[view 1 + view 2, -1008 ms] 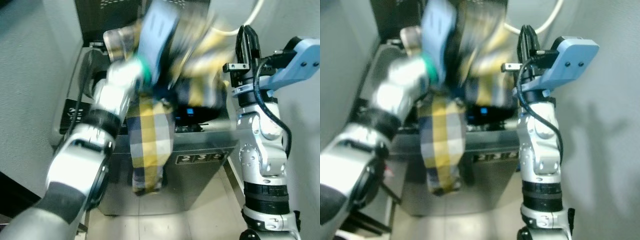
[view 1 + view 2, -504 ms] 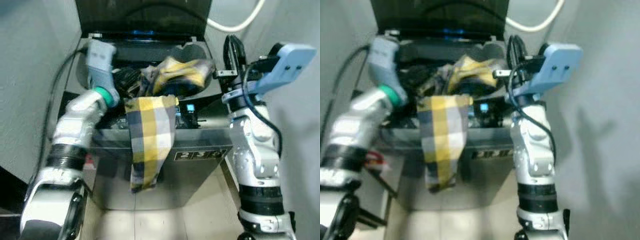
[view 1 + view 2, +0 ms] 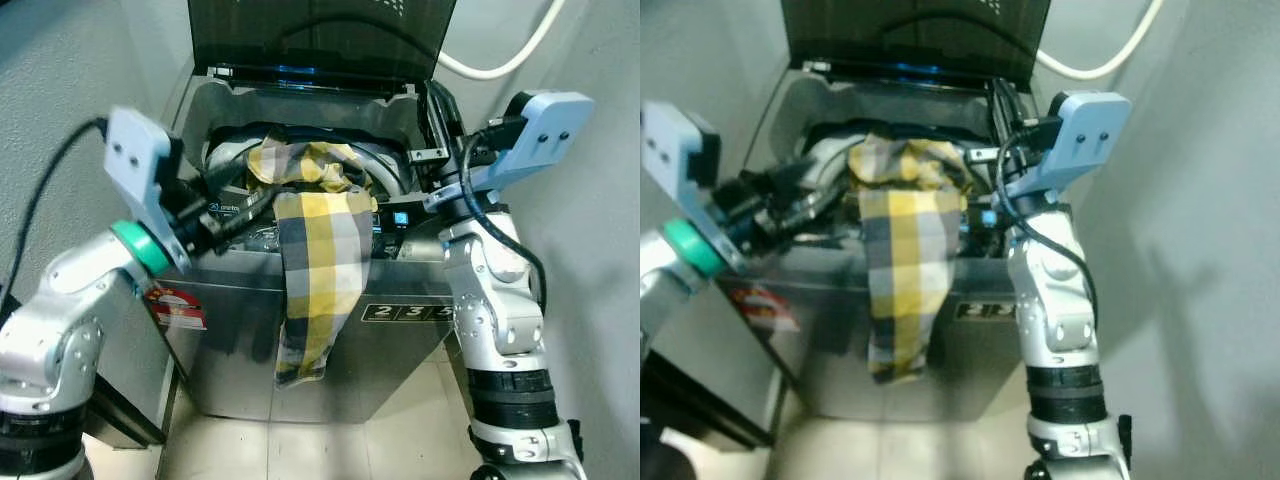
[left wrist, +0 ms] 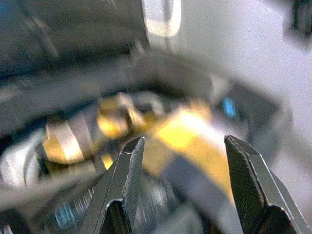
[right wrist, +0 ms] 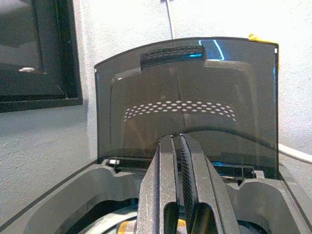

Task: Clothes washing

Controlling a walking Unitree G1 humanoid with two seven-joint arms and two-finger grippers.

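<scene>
A yellow, grey and white plaid cloth (image 3: 320, 260) lies bunched at the open drum of a top-loading washing machine (image 3: 400, 345) and hangs down over its front edge. My left gripper (image 3: 258, 200) is just left of the cloth at the drum's rim, pointing at it. In the left wrist view this gripper (image 4: 184, 141) is open, with the cloth (image 4: 190, 124) beyond its fingertips and nothing between them. My right gripper (image 3: 434, 95) is held up at the washer's right rear corner. Its fingers (image 5: 170, 161) are shut and empty, pointing at the raised dark lid (image 5: 185, 87).
The lid (image 3: 320, 35) stands upright at the back. A white hose (image 3: 500, 68) runs along the wall behind the right arm. Walls close in on both sides of the washer. A control panel (image 3: 400, 218) sits at the front right of the top.
My left arm has come down from above the drum and pulled back to the left, now free of the cloth. The cloth stays draped over the front edge. The camera has shifted.
</scene>
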